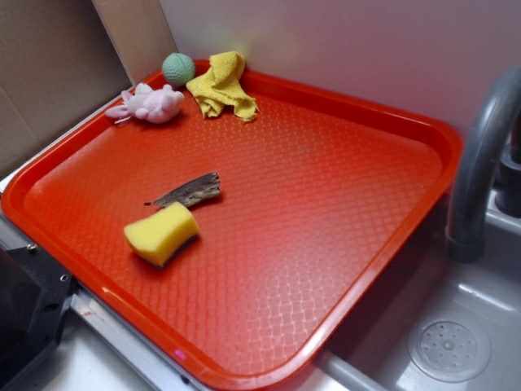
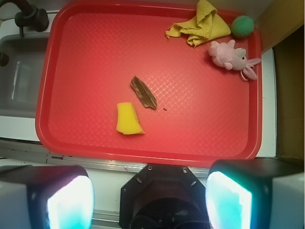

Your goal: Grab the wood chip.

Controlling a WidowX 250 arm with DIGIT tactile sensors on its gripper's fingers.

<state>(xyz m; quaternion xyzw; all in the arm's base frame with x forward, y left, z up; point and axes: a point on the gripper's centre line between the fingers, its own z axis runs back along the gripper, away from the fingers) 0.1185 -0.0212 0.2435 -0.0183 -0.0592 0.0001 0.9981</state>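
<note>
the dark grey-brown tapering wood chip point(image 2: 143, 92) lies near the middle of the red plastic tray point(image 2: 205, 143), just beside the yellow sponge block point(image 2: 128, 119); the spread fingers point(image 2: 66, 202) hang beyond the tray's near edge, well apart from it.

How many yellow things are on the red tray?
2: a yellow sponge block near the tray's middle, beside the dark wood sliver, and a crumpled yellow cloth in a corner. None seems hidden.
</note>
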